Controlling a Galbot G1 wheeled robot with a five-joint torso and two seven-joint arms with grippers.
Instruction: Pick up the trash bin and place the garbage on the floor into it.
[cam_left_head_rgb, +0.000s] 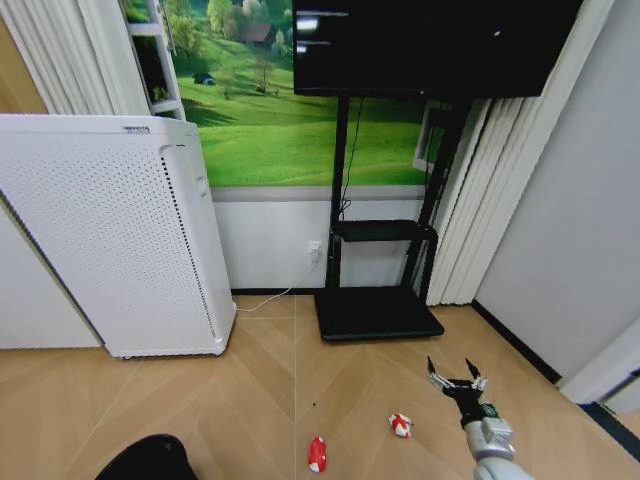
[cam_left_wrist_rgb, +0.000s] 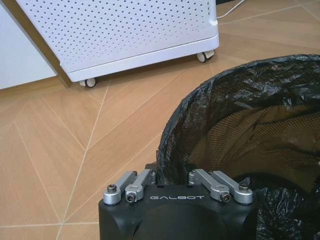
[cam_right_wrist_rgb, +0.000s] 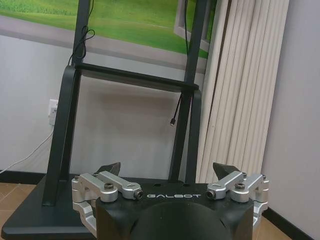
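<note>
A room with a pale wood floor (cam_left_head_rgb: 250, 400) laid in a chevron pattern, seen from the robot's head. A tall white perforated appliance (cam_left_head_rgb: 110, 235) on castors stands on the left against the wall. To its right a black TV stand (cam_left_head_rgb: 378, 290) holds a dark screen (cam_left_head_rgb: 430, 45) in front of a mural of green hills. Pleated white curtains (cam_left_head_rgb: 480, 200) hang at the right.

Two bits of garbage lie on the floor near the robot. A red piece (cam_left_head_rgb: 317, 454) lies close to the lower edge of the head view. A red-and-white piece (cam_left_head_rgb: 400, 425) lies just to its right and a little farther away, near the right claw.

The right claw (cam_left_head_rgb: 456, 378) is raised above the floor at the lower right, its two dark fingers spread wide apart and holding nothing. Its wrist view looks at the TV stand's base and the curtains, with both fingertips (cam_right_wrist_rgb: 224, 170) well apart.

The bin (cam_left_wrist_rgb: 250, 130), lined with a crinkled black bag, sits right at the left claw (cam_left_wrist_rgb: 175, 175) in the left wrist view, its mesh inner wall visible. The claw's links close in on the bin's near rim, not yet gripping it. In the head view a dark rounded edge of the bin (cam_left_head_rgb: 150, 458) shows at the bottom left.
</note>
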